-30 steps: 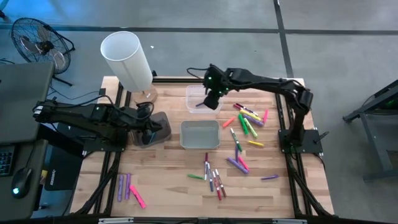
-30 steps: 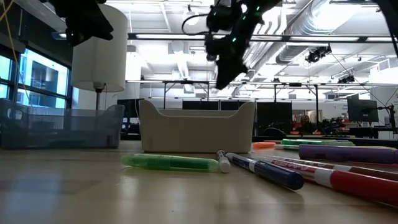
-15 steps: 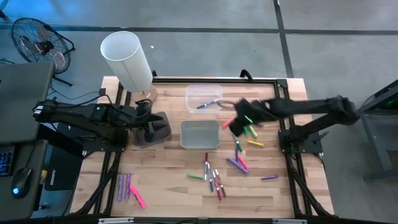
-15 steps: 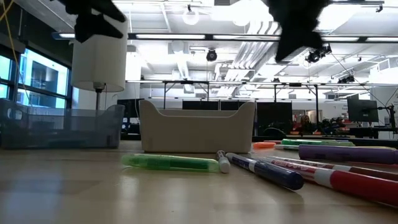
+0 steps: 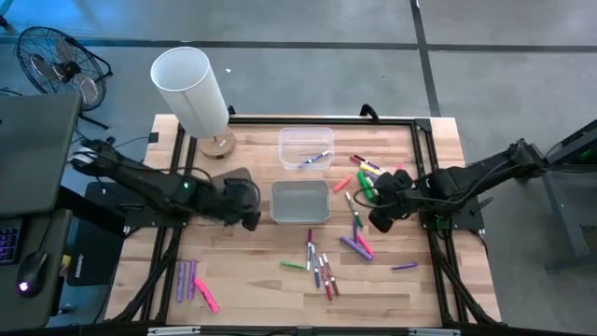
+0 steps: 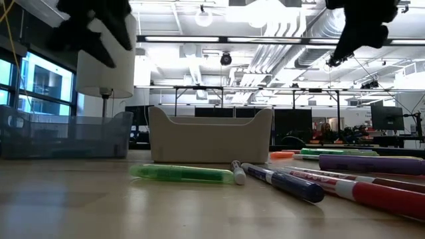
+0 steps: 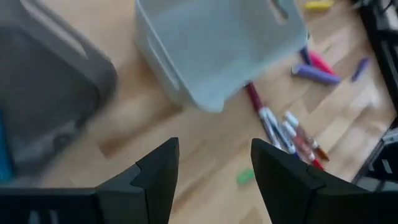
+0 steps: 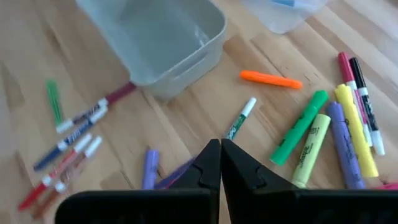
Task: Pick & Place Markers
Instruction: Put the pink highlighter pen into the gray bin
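Markers lie scattered on the wooden table: a green, yellow, purple and pink cluster (image 5: 371, 187) (image 8: 323, 134) right of the grey bin (image 5: 300, 203), white-bodied ones (image 5: 322, 266) (image 7: 287, 132) near of it, and purple and pink ones (image 5: 191, 280) at the near left. One marker (image 5: 317, 157) lies inside the clear bin (image 5: 306, 147). My right gripper (image 5: 382, 217) (image 8: 221, 163) hangs shut above the table just right of the grey bin, over a white marker with a green cap (image 8: 240, 118). My left gripper (image 5: 247, 201) (image 7: 214, 177) is open, above bare wood left of the grey bin (image 7: 217, 50).
A dark grey container (image 5: 229, 187) (image 7: 50, 99) sits under the left arm. A white cylindrical lamp (image 5: 191, 89) (image 6: 106, 60) stands at the far left corner. In the low view a green marker (image 6: 182, 172) lies in front of the grey bin (image 6: 211, 136).
My right gripper has swung from over the clear bin toward the table's right and near side, ending beside the marker cluster. My left gripper has moved from over the dark container toward the grey bin and the near edge.
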You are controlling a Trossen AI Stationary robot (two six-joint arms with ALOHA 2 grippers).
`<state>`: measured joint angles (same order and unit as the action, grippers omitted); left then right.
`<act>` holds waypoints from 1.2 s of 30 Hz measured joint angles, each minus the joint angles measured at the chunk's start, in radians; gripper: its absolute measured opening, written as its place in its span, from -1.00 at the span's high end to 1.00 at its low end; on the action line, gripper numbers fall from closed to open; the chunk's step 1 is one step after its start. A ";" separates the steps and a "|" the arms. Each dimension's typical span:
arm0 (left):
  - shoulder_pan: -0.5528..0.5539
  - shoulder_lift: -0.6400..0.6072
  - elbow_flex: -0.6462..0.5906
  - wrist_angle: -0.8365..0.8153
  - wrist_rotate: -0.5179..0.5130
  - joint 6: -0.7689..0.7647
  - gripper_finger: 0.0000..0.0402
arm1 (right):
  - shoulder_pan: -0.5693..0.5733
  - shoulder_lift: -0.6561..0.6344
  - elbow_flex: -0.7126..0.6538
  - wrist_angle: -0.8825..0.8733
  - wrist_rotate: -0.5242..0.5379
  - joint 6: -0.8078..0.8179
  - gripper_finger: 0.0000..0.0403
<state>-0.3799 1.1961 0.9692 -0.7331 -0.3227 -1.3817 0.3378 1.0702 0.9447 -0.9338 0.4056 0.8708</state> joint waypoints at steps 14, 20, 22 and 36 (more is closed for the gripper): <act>-0.378 0.106 0.002 0.024 0.277 -0.057 0.32 | 0.025 0.000 0.000 0.015 -0.030 -0.089 1.00; -0.445 0.132 0.002 0.007 0.355 0.039 0.51 | 0.025 0.000 0.000 0.033 -0.020 -0.043 1.00; -0.456 0.135 0.002 -0.018 0.380 0.051 0.56 | 0.025 0.000 0.000 0.033 -0.014 -0.013 1.00; -0.546 0.383 0.251 -0.302 0.308 0.520 0.95 | 0.024 0.001 0.000 0.040 0.020 0.147 1.00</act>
<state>-0.9255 1.5788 1.2202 -1.0352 -0.0144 -0.8621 0.3622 1.0714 0.9447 -0.8941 0.4253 1.0176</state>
